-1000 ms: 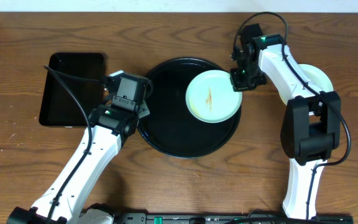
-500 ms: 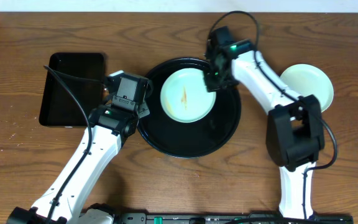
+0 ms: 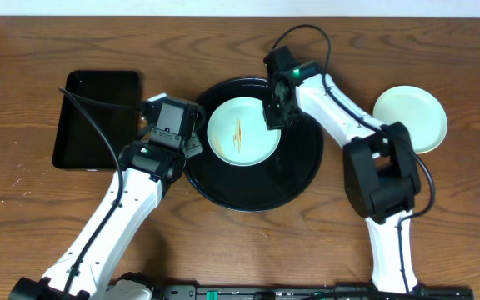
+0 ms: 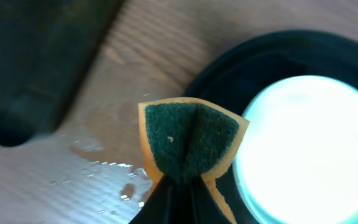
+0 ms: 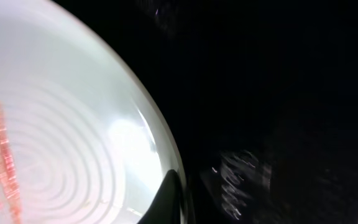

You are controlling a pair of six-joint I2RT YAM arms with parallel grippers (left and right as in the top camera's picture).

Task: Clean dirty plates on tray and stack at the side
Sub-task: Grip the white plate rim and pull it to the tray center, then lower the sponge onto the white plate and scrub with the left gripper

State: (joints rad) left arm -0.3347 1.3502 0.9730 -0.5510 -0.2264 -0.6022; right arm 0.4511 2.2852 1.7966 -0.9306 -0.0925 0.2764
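Note:
A pale round plate [image 3: 242, 132] with an orange-brown streak sits over the left half of the round black tray [image 3: 257, 187]. My right gripper [image 3: 273, 117] is shut on the plate's right rim. In the right wrist view one dark finger [image 5: 169, 198] presses on the inside of the rim of the plate [image 5: 61, 137], and the other finger is hidden below it. My left gripper [image 4: 182, 190] is shut on a folded sponge [image 4: 191, 140], green pad facing out with orange edges. It hangs just left of the tray [image 4: 229, 68] and the plate [image 4: 309, 149]. A clean mint plate [image 3: 411, 118] rests on the table at the right.
A smaller rectangular black tray [image 3: 98, 117] lies at the left, close to my left arm. Wet spots [image 4: 104, 165] mark the wood below the sponge. The right arm stands between the round tray and the side plate.
My right gripper has carried the streaked plate leftward, from the right part of the tray to its left half. The left arm and sponge have stayed put.

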